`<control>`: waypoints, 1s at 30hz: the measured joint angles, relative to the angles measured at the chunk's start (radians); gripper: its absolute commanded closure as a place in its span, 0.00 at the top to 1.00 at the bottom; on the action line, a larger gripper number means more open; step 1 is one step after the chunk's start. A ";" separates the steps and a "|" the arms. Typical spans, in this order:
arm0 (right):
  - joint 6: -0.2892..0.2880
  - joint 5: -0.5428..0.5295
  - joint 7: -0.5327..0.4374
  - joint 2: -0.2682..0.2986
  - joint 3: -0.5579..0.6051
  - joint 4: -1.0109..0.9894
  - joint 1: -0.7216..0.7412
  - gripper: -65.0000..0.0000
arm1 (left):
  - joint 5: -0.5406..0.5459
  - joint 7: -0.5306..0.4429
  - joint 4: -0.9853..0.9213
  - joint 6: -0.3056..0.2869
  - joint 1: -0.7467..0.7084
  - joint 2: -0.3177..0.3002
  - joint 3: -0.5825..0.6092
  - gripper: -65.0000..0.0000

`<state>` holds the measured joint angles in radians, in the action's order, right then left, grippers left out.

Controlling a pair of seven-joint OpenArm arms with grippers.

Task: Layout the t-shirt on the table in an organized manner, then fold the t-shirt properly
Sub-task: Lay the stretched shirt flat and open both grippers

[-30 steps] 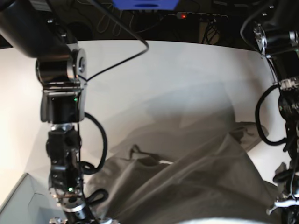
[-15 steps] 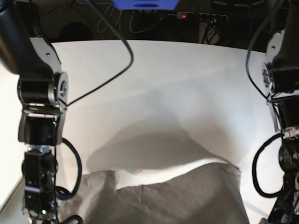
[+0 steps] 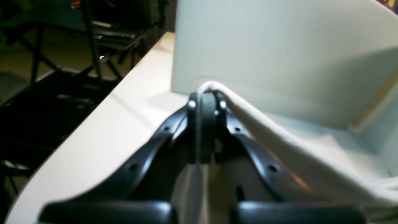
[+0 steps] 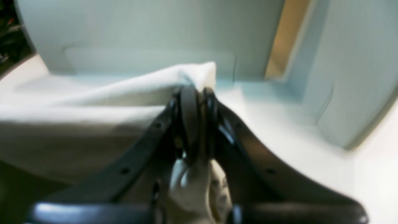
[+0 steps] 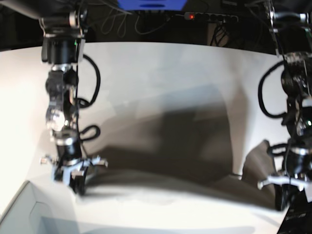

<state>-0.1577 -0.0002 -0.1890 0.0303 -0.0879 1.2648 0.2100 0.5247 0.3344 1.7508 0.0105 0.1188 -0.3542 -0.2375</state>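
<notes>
The t-shirt (image 5: 165,197), pale beige-grey, hangs stretched as a wide band between my two grippers well above the near part of the white table (image 5: 161,73). In the base view my right gripper (image 5: 77,183) pinches its left end and my left gripper (image 5: 282,197) its right end, where a flap (image 5: 254,168) stands up. In the left wrist view the left gripper (image 3: 205,96) is shut on a hem corner of the t-shirt (image 3: 279,140). The right wrist view has the right gripper (image 4: 196,93) shut on the t-shirt (image 4: 93,102), with cloth bunched between its fingers.
A pale grey box (image 5: 19,212) sits at the near left corner, and its walls (image 3: 264,46) (image 4: 140,31) rise close behind both grippers. The table's curved edge (image 3: 102,105) drops off beside the left gripper. Cables and a power strip (image 5: 209,17) lie beyond the far edge.
Both arms have swung their grippers down and apart. The t-shirt, earlier draped close in front of the base camera, now hangs lower, spread taut between them.
</notes>
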 measured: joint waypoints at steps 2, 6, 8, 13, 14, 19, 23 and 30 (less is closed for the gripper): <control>0.002 -0.001 -0.066 -0.023 0.000 0.031 -0.090 0.00 | 0.007 -0.004 0.027 -0.005 -0.103 0.005 -0.008 0.00; 0.000 0.000 -0.106 -0.053 0.013 0.011 -0.262 0.00 | -0.002 0.005 -0.010 0.003 -0.270 0.031 -0.029 0.00; 0.000 0.000 -0.118 -0.053 0.042 -0.001 -0.319 0.00 | -0.005 0.004 -0.031 0.004 -0.309 0.069 -0.050 0.00; 0.000 0.000 -0.133 -0.063 0.103 -0.045 -0.387 0.21 | 0.004 0.005 -0.103 -0.006 -0.357 0.121 -0.100 0.00; 0.000 0.000 -0.125 -0.061 0.107 -0.054 -0.398 0.27 | -0.004 0.004 -0.109 -0.002 -0.362 0.122 -0.104 0.00; 0.000 0.003 -0.165 -0.061 0.074 0.031 -0.504 0.47 | -0.003 0.000 -0.116 -0.004 -0.393 0.118 -0.106 0.00; 0.005 -0.008 -0.234 -0.041 0.019 0.200 -0.564 0.48 | -0.003 0.006 -0.114 -0.011 -0.424 0.119 -0.123 0.00; 0.008 -0.005 -0.148 -0.043 0.072 0.261 -0.464 0.48 | -0.004 0.002 -0.117 -0.010 -0.426 0.116 -0.129 0.00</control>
<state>-0.1501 -0.0055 -0.3370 -0.0124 -0.0162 1.5261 -0.2543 0.5209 0.3367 1.6337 0.0006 -0.3073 -0.2386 -0.3668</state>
